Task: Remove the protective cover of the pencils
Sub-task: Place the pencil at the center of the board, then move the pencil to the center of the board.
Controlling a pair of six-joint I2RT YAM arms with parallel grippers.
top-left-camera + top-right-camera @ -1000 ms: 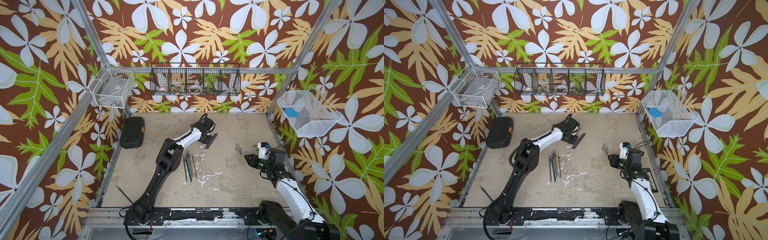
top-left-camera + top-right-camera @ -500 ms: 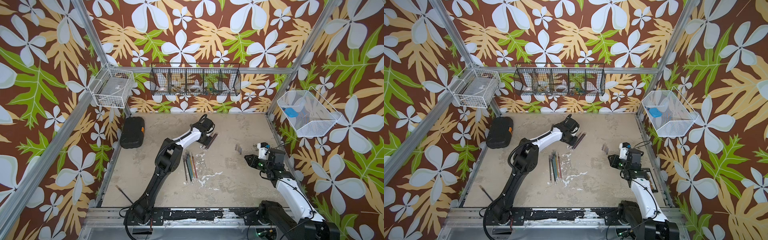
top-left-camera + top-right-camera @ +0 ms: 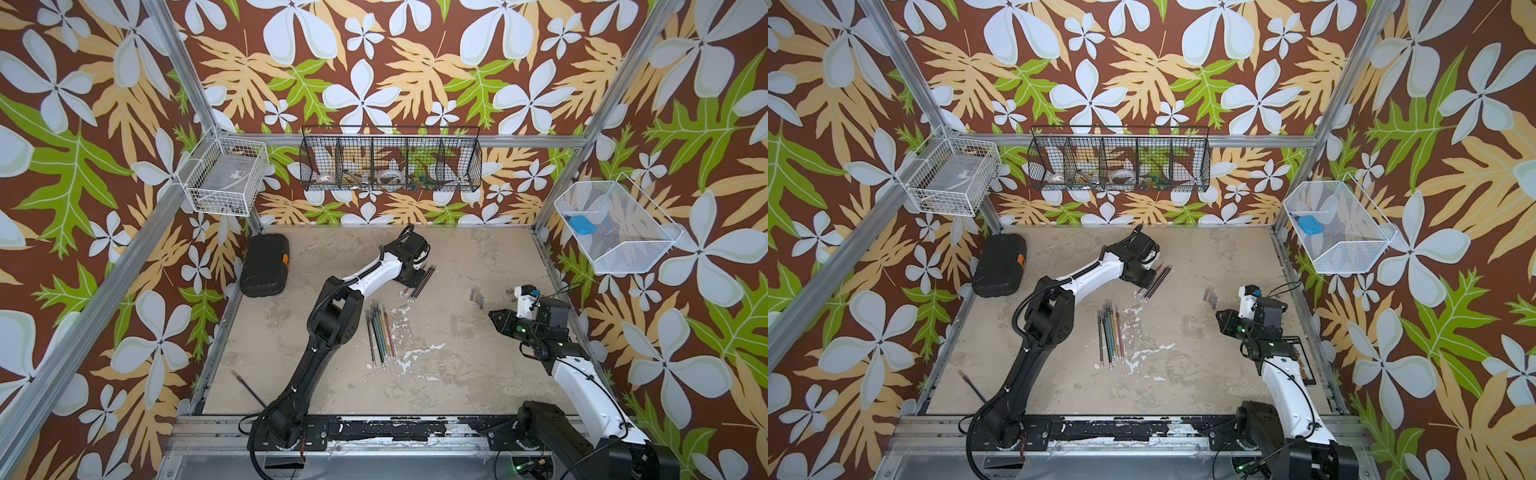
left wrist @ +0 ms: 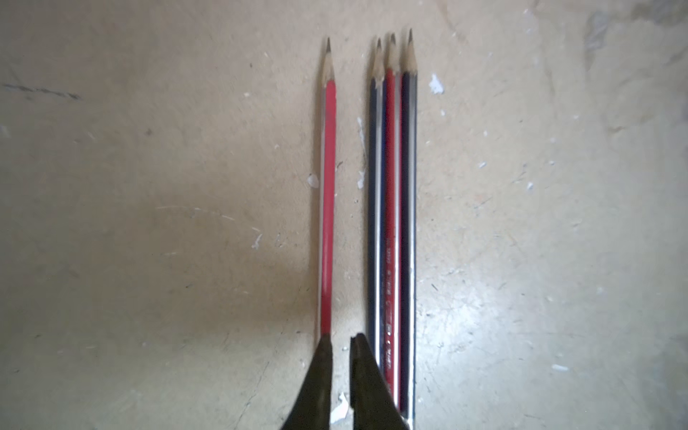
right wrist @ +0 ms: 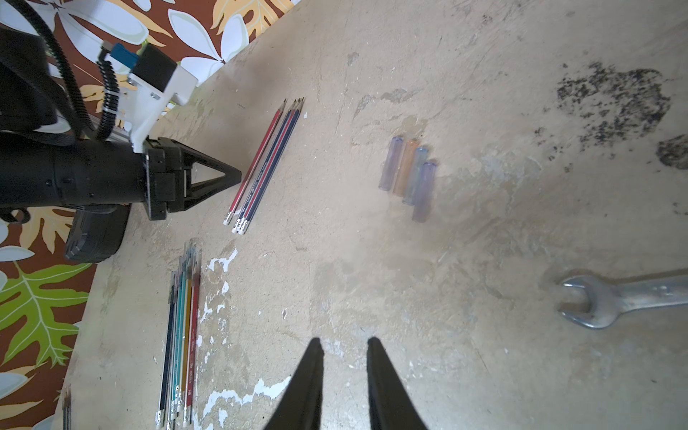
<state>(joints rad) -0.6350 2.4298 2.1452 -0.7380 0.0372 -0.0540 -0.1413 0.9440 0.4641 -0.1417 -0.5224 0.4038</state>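
My left tool (image 4: 341, 336), slightly parted and empty, hovers by four bared pencils (image 4: 391, 223) sorted apart on the desk (image 4: 149, 186); the seemingly capped bundle (image 5: 180, 327) lies mid-desk. My right tool (image 5: 344, 340), parted and empty, waits near pulled caps (image 5: 407, 175).

A row of pencils (image 3: 380, 334) is laid near the middle of the tabletop (image 3: 457, 374); four more pencils (image 3: 419, 282) are laid behind it, three touching and one just beside them; four caps (image 3: 478, 296) are set side by side to the right of these, well apart; a wrench (image 5: 625, 298) is laid on the tabletop, apart from the caps; a case (image 3: 266, 270) is set at the back left.
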